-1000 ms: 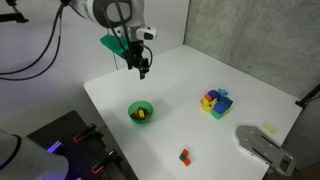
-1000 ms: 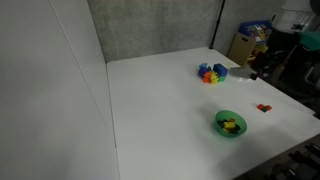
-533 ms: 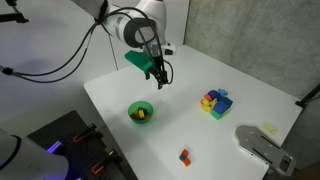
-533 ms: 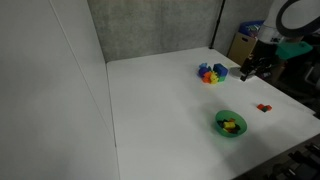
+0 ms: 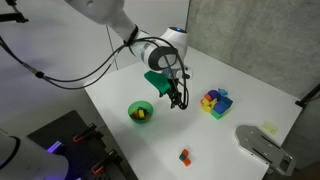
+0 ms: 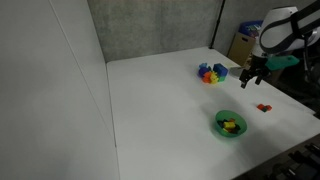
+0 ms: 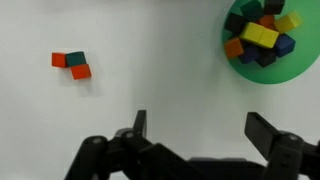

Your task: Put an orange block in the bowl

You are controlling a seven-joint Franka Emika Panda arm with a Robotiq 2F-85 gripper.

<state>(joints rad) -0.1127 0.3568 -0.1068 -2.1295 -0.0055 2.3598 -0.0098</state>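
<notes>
Wrist view: hangs empty over white table [image 7: 160,60], gripper [image 7: 200,135] spread along bottom edge, orange block [image 7: 80,72] upper left beside green block [image 7: 75,59].

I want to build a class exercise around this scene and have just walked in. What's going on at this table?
The robot's gripper hovers above the white table, between the green bowl and a multicoloured cluster of blocks. Its fingers are open and hold nothing. The orange block lies near the table's edge, apart from the gripper and not yet picked up. The bowl has a yellow block in it.
</notes>
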